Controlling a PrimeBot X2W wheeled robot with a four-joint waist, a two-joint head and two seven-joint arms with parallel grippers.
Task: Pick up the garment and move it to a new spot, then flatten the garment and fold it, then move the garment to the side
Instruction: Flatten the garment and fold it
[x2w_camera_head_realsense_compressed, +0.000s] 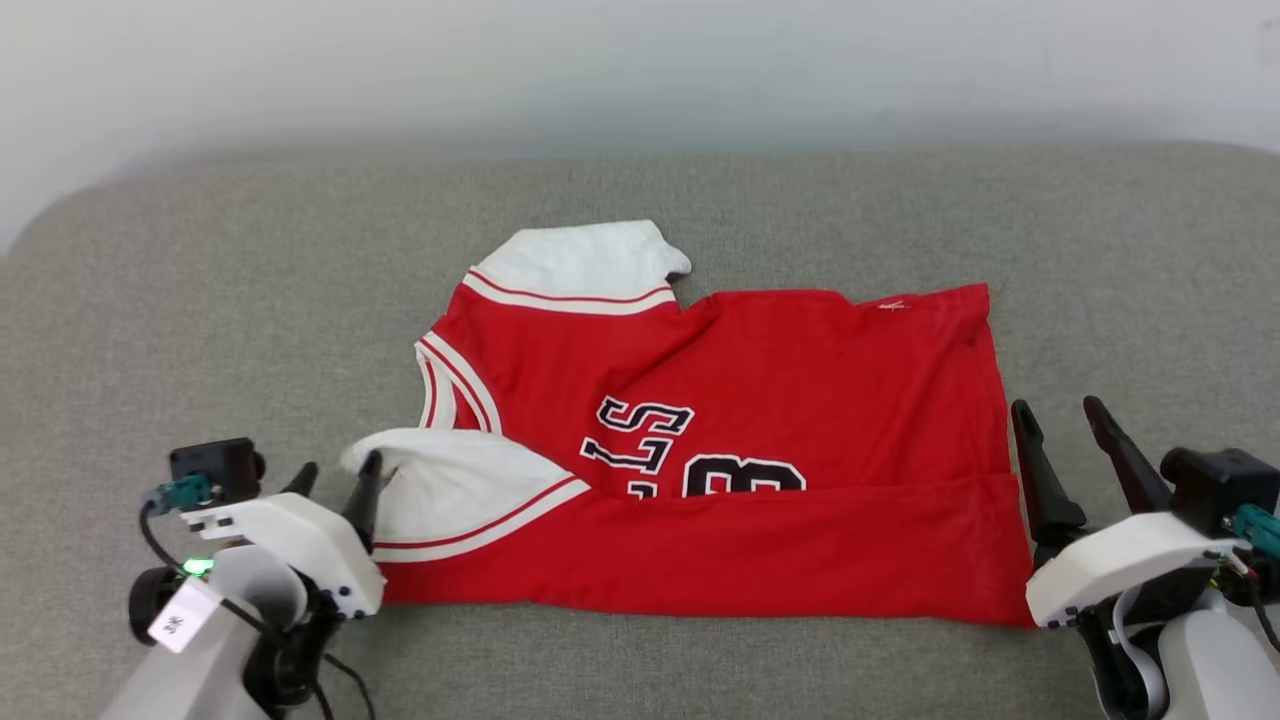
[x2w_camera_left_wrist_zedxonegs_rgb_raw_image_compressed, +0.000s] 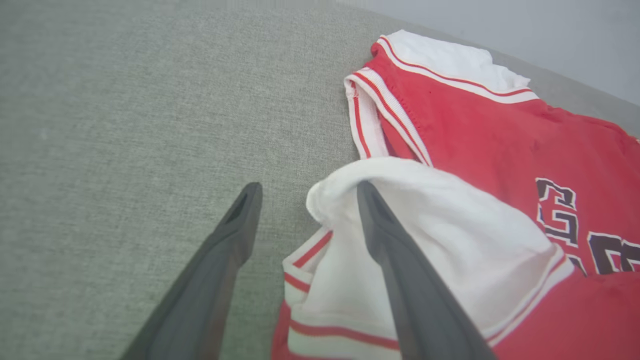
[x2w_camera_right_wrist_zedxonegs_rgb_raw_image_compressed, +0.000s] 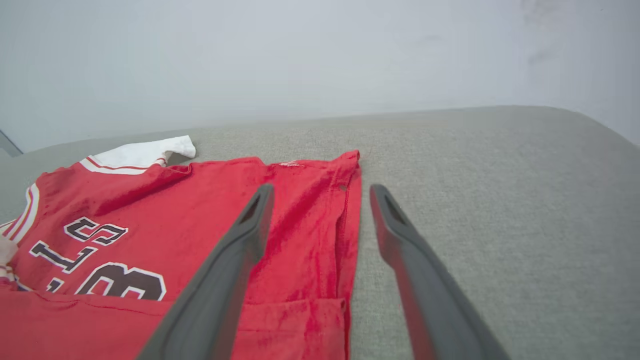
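Now mid-fold: the garment (x2w_camera_head_realsense_compressed: 760, 400) has its near edge doubled over; left gripper (x2w_camera_head_realsense_compressed: 338, 468) and right gripper (x2w_camera_head_realsense_compressed: 1056, 406) fingers apart, empty. Next likely needs fresh grips for another fold.

The left end effector (x2w_camera_head_realsense_compressed: 338, 468) and the right end effector (x2w_camera_head_realsense_compressed: 1057, 408) both point forward from the lower corners, fingers spread wide apart.
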